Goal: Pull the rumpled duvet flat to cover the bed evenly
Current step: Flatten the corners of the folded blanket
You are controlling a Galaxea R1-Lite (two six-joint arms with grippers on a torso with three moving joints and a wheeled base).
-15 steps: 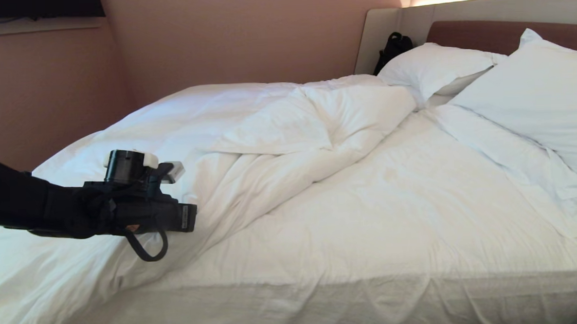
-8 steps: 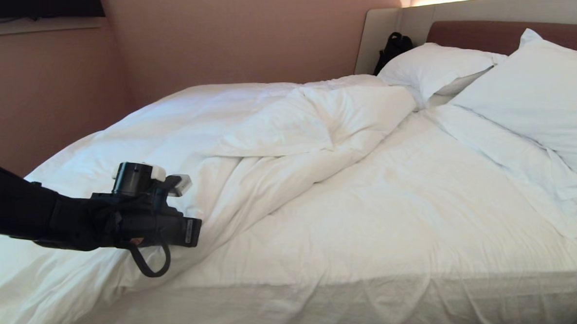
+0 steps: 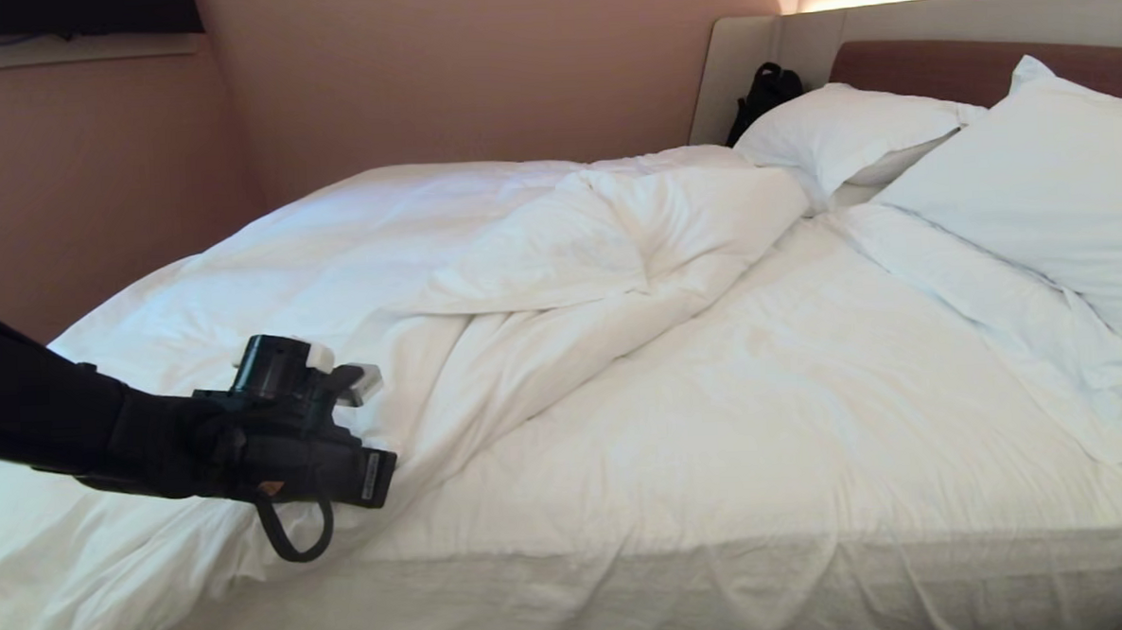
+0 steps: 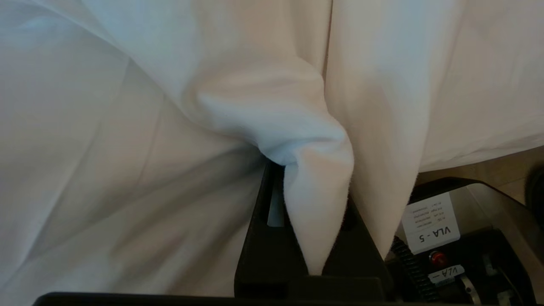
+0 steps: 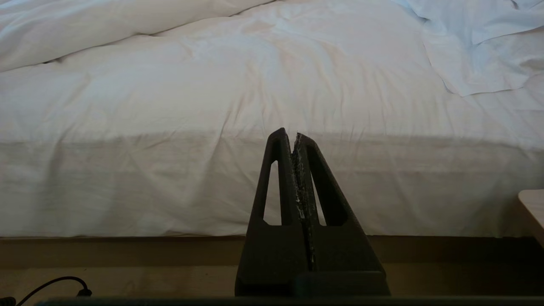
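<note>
Left claw [image 4: 312,212] pinching duvet [image 3: 483,262] edge, near bed [image 3: 724,582] side

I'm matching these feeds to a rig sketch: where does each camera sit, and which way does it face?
Head view: on the robot's head, looking down across the bed; left arm shows at the left.
Left wrist view: behind the left tool, facing the duvet fold pinched in it.
Right wrist view: behind the shut right tool, held low, facing the mattress side.
Shared: head and left wrist views both show the duvet and the left tool.
</note>
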